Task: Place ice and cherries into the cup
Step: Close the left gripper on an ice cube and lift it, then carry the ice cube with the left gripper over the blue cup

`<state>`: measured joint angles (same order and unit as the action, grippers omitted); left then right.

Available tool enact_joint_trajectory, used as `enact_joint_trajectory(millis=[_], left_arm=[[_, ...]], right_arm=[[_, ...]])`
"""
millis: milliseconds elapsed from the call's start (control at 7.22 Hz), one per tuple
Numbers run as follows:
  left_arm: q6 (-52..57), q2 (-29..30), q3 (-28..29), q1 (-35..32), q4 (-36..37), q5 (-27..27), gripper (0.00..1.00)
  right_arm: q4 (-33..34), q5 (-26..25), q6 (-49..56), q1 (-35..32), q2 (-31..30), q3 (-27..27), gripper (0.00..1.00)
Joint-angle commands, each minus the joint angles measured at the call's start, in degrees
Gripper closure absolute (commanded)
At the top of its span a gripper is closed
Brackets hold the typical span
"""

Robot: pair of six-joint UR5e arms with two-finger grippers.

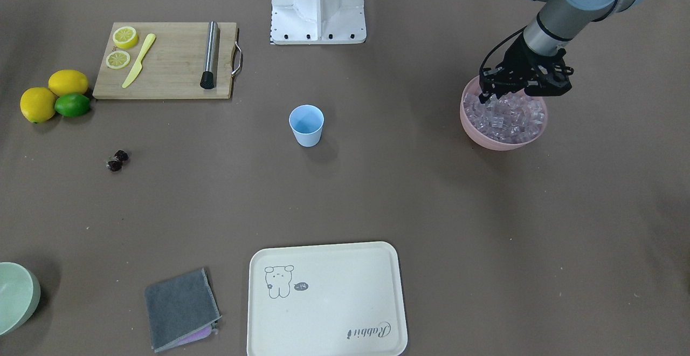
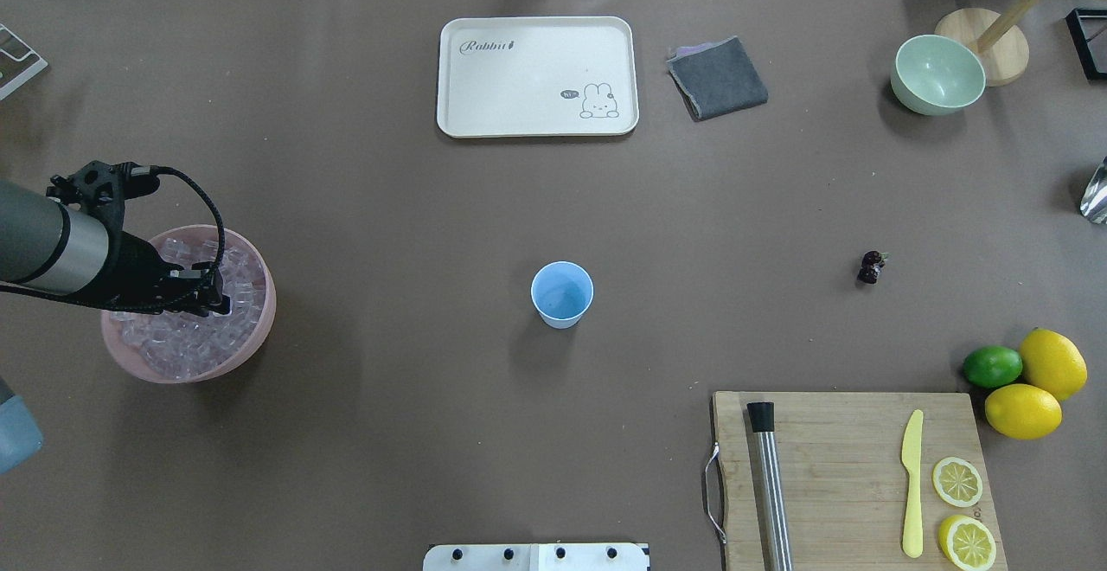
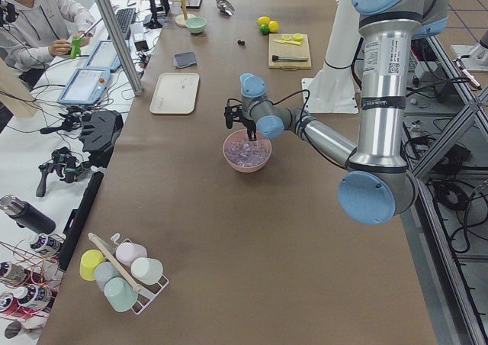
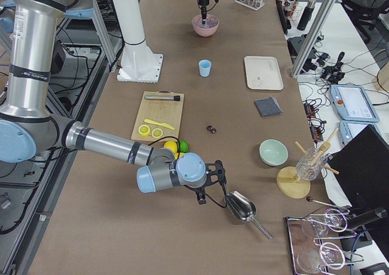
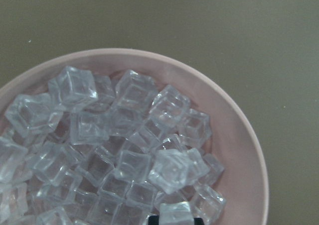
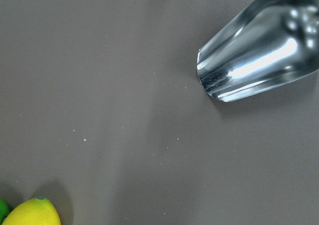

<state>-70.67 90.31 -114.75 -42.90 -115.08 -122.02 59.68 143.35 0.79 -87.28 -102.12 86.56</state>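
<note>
Ice [image 5: 124, 135] fills the pink bowl [image 5: 239, 130] right under my left gripper [image 2: 214, 299]. It is a big heap of little clear cubes. My left gripper is down at the heap. In my left wrist view, one cube sits at the very bottom edge with a dark bit on each side (my fingers). They are squeezing it.

Next comes the cup [image 2: 562, 294]. It is light blue and stands upright in the middle of the table [image 2: 389, 208], well apart from the bowl. Past the cup lie the cherries [image 2: 871, 267], two tiny dark ones joined together, by themselves on the table.

Farther on, a lime [image 2: 992, 366] and two lemons [image 2: 1051, 363] are bunched together beside a wooden board [image 2: 839, 467]. A yellow knife [image 2: 911, 484] and two lemon slices [image 2: 957, 482] lie on the board.

Farthest away is my right gripper [image 4: 206, 187], low over the table next to a shiny metal scoop [image 4: 241, 207]. Its fingers are spread wide.
</note>
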Motion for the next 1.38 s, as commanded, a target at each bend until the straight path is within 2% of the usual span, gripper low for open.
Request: enact_joint_trajectory(millis=[0, 277, 415, 554, 831, 969, 1246], left_arm=[[-1.21, 5.18, -1.17, -0.08, 1.16, -0.06, 1.0], [-6.89, 18.16, 0.13, 1.5, 8.95, 0.29, 1.0], [-9.63, 24.32, 1.45, 4.73, 13.43, 2.12, 1.0], [-10.01, 28.65, 3.29, 7.8, 14.61, 6.4, 1.0], [-12.36, 37.26, 10.83, 13.96, 14.53, 12.91, 1.0], [-12.73, 39.22, 13.3, 16.51, 13.92, 14.52, 1.0], [-12.82, 43.52, 18.66, 16.98, 12.69, 14.53, 1.0]], right_arm=[[0.0, 0.0, 0.0, 0.0, -0.01, 0.01, 0.0], [0.0, 0.0, 0.0, 0.09, 0.17, 0.01, 0.0], [0.0, 0.0, 0.0, 0.09, 0.17, 0.01, 0.0], [0.09, 0.0, 0.0, 0.09, 0.26, -0.08, 0.0], [-0.43, 0.26, -0.09, 0.18, 0.17, -0.17, 0.0], [-0.96, 0.26, -0.35, 0.18, 0.34, 0.01, 0.0], [-0.44, 0.27, -3.49, 1.66, 3.67, 1.59, 0.0]])
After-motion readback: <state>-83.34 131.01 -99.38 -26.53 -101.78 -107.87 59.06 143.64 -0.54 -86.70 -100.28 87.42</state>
